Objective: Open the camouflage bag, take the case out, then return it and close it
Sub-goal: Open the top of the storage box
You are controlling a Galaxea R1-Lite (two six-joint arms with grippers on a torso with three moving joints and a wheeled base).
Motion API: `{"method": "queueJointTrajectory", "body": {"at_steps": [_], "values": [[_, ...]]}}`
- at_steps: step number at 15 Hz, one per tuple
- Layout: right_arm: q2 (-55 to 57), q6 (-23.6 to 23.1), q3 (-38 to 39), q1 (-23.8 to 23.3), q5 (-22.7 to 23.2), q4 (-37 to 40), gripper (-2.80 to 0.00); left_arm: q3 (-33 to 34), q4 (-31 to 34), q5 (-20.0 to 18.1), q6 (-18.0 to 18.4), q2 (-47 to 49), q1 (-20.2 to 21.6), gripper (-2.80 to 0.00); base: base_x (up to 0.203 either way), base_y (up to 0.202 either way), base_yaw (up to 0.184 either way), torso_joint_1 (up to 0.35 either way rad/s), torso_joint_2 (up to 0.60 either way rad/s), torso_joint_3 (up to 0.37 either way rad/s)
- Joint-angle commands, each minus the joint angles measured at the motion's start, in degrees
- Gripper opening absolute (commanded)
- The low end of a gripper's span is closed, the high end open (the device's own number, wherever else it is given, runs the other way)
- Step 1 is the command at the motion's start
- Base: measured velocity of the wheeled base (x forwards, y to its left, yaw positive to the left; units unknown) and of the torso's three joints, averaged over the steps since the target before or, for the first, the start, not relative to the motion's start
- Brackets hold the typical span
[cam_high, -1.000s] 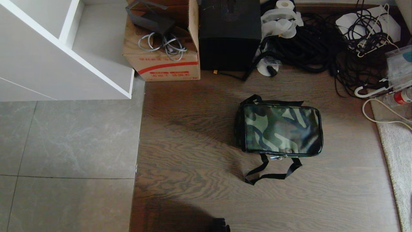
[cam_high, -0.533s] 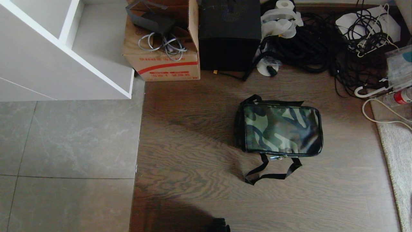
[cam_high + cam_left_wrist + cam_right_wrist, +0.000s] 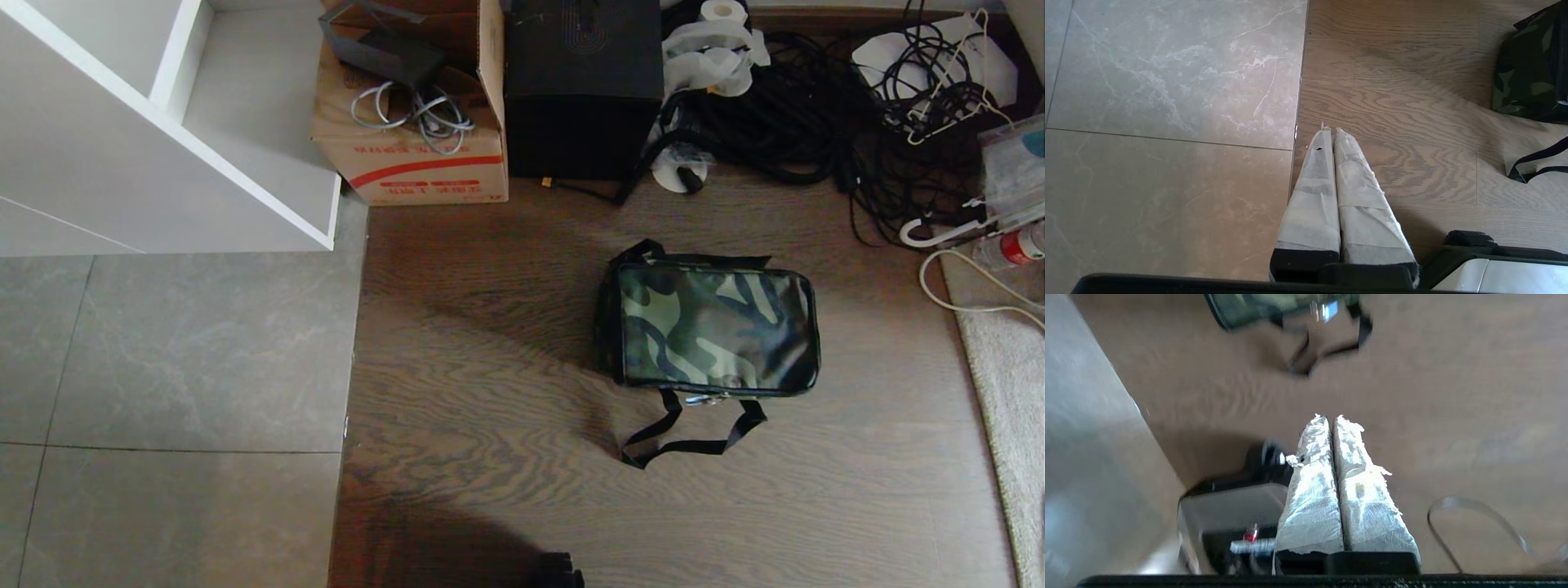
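Head view shows the bag [image 3: 712, 328] closed, lying right of centre on the wood floor [image 3: 490, 392], its strap [image 3: 690, 433] looped toward the lower edge. Left claw [image 3: 1329, 131] hangs with fingers pressed together over the tile seam, bag at upper right. Right claw [image 3: 1329, 417] is likewise pinched together, empty, bag at top.

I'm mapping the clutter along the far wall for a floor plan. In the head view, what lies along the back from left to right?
White shelf → cardboard carton → black box → paper roll → black cables → bottle.
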Motion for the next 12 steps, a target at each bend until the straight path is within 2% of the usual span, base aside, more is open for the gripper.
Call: {"method": "queueJointTrajectory", "body": {"at_steps": [1,3,6,8,12], "values": [[16.96,-0.29,-1.91,0.31,0.81,-1.11,-2.80,0.53,-0.02,0.04,-0.05,0.04,0.00,-2.80,0.000,0.000,0.000,0.000,0.00,0.000],[25.79,-0.94,0.11,0.38,1.13,-7.42,-2.80,0.53,-0.02,0.04,-0.05,0.06,0.00,-2.80,0.000,0.000,0.000,0.000,0.00,0.000],[38.83,-1.24,4.63,0.40,1.12,-23.65,-2.80,0.53,-0.02,0.04,-0.05,-0.02,0.00,-2.80,0.000,0.000,0.000,0.000,0.00,0.000],[47.62,-1.15,6.67,0.38,1.16,-30.36,-2.80,0.53,-0.02,0.04,-0.05,0.04,0.00,-2.80,0.000,0.000,0.000,0.000,0.00,0.000],[62.42,-1.49,6.22,0.34,1.26,-46.97,-2.80,0.53,-0.02,0.04,-0.05,0.06,0.08,-2.80,0.000,0.000,0.000,0.000,0.00,0.000]]}}
